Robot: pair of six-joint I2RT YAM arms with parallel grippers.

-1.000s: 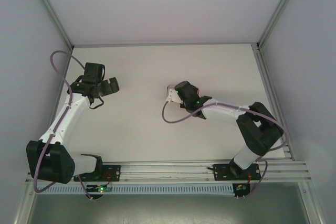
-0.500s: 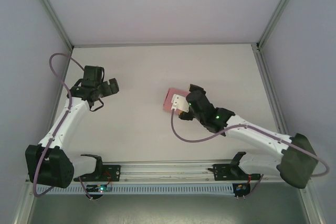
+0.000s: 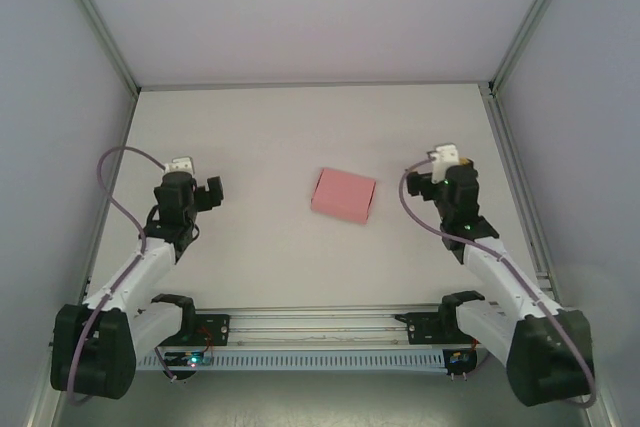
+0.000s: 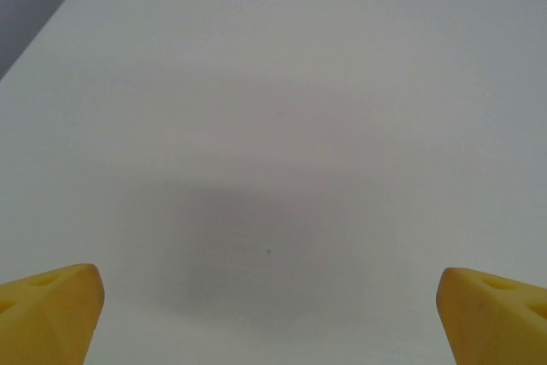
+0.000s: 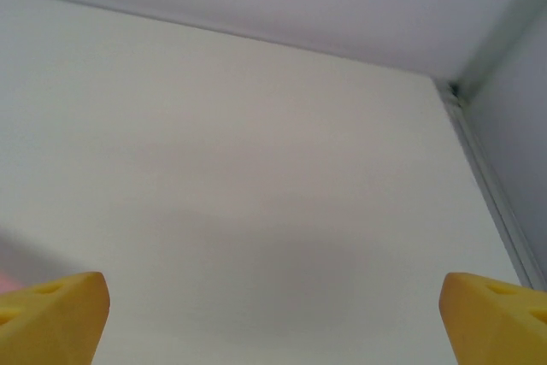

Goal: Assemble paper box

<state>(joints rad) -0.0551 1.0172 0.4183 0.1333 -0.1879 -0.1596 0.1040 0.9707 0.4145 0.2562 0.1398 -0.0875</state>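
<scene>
Left claw (image 4: 273, 315): I am holding it spread wide, gripping nothing. Its yellow fingertips (image 4: 51, 309) are showing at the lower corners of the left wrist view, with bare white table (image 3: 260, 137) between them.

Right claw (image 5: 273, 318): I am holding it equally wide and empty, facing the table's far right corner.

Paper box (image 3: 343, 195): it is lying slightly askew on the table, roughly midway between my two claws, well apart from each and touching neither.
</scene>
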